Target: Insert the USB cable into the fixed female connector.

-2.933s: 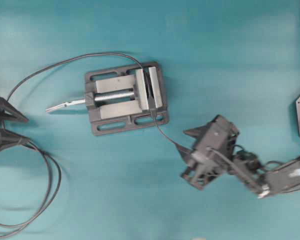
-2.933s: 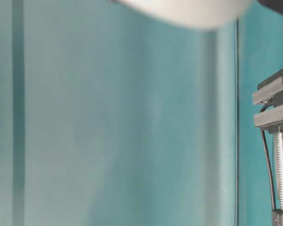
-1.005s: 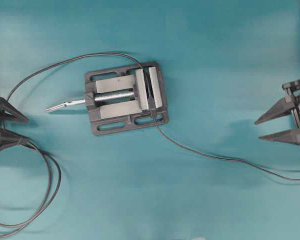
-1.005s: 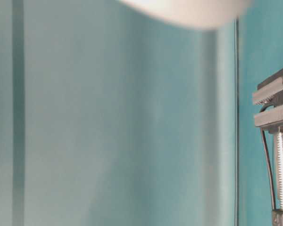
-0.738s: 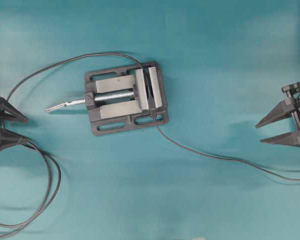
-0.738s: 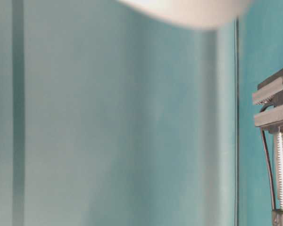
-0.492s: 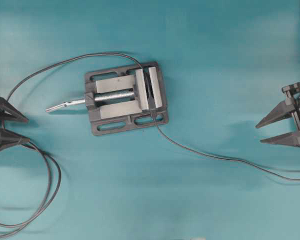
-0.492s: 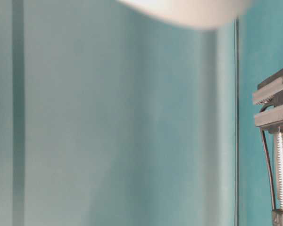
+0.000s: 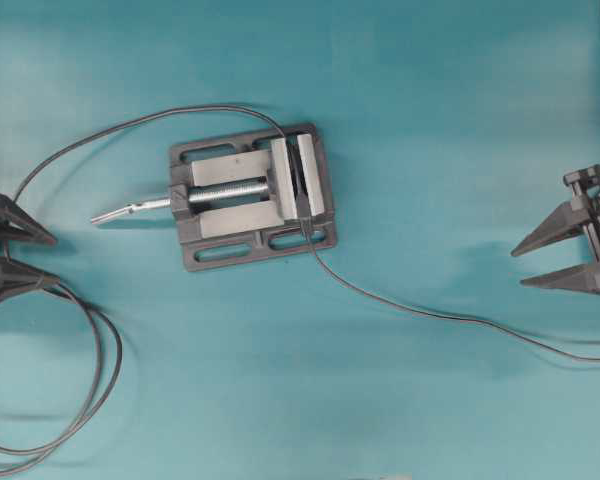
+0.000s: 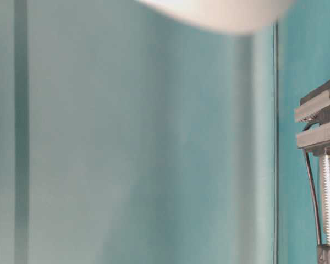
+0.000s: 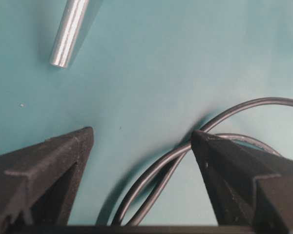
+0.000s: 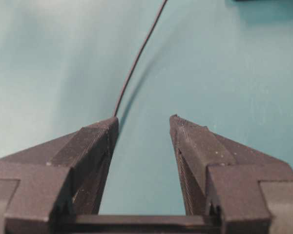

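Teal table; one vise; two cables; left gripper fingers wide, right gripper fingers apart, both empty.

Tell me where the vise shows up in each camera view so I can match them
Overhead: vise left of centre, screw handle pointing left.
Table-level: right edge, jaws above the threaded screw.
Left wrist: only the handle tip at top left, beyond the open left gripper.
Right wrist: cannot tell; a dark shape sits at the top right edge, past the open right gripper.
Shared landmark: the teal table.
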